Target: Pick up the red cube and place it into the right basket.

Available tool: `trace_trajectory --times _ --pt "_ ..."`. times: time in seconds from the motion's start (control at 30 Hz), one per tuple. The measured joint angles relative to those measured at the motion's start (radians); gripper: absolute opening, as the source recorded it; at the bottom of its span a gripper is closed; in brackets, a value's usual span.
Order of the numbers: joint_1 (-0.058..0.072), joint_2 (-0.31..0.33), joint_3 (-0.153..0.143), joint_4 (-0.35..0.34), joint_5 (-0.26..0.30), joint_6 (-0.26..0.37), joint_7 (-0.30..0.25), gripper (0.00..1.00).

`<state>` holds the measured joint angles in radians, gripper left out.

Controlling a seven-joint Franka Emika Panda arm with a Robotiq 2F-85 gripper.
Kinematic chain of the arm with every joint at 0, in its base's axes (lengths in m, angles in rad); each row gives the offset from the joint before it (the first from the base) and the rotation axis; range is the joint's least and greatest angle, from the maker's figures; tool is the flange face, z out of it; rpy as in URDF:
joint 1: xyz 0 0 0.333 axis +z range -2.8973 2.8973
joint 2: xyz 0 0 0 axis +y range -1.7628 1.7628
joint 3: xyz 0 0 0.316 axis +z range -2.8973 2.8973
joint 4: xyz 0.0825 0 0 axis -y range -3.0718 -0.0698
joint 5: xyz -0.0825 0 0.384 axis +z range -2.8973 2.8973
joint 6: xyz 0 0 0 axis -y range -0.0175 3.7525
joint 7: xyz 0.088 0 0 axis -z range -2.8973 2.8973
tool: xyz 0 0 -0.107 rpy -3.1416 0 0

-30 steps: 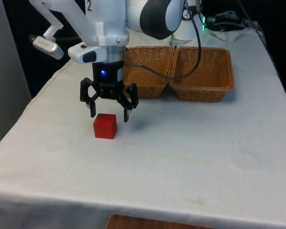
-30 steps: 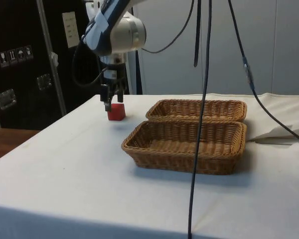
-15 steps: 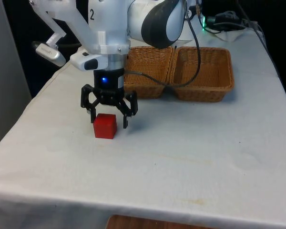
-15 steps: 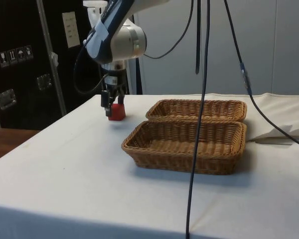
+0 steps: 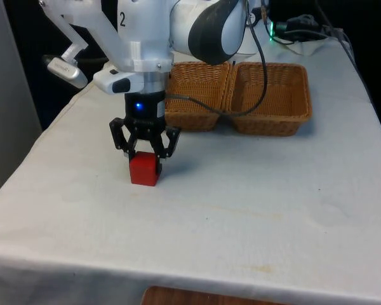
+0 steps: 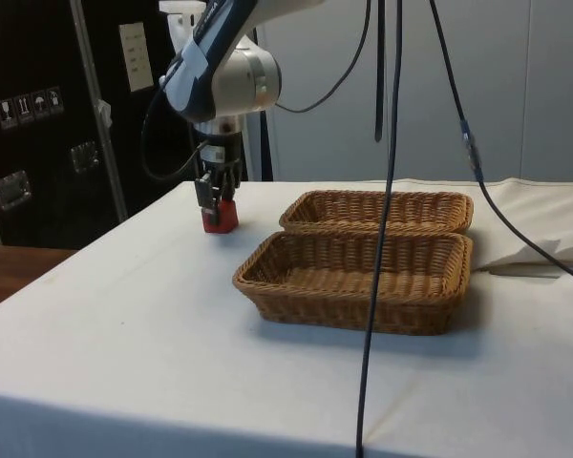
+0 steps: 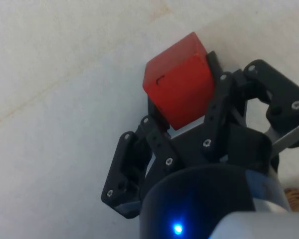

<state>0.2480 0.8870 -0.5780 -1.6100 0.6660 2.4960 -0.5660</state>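
The red cube stands on the white cloth towards the front view's left, in front of the baskets. My black gripper points straight down over it, its fingers shut against the cube's two sides. In the side view the cube sits under the gripper, touching the cloth. In the wrist view the cube is clamped between the fingers. The right basket, brown wicker, stands at the back towards the front view's right, with nothing in it.
A second wicker basket stands against the right one, just behind the gripper. A black cable runs from the arm over both baskets. Dark cables hang in front of the side camera. The cloth's left edge drops off near the cube.
The gripper came down around the cube and its fingers went from wide open to shut on the cube's sides. The cube shifted slightly to the front view's right.
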Motion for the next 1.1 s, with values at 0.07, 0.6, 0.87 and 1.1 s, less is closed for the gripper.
trace_trajectory --times 0.07,0.6,0.87,1.1 --pt "0.000 0.000 0.000 0.000 0.000 0.000 0.000 0.03" --pt "0.033 -0.109 -0.034 -0.083 -0.041 -0.009 0.000 0.03" --pt "0.046 -0.169 -0.048 -0.130 -0.075 -0.009 0.001 0.03" --pt "0.058 -0.233 -0.059 -0.181 -0.117 -0.010 0.007 0.03"
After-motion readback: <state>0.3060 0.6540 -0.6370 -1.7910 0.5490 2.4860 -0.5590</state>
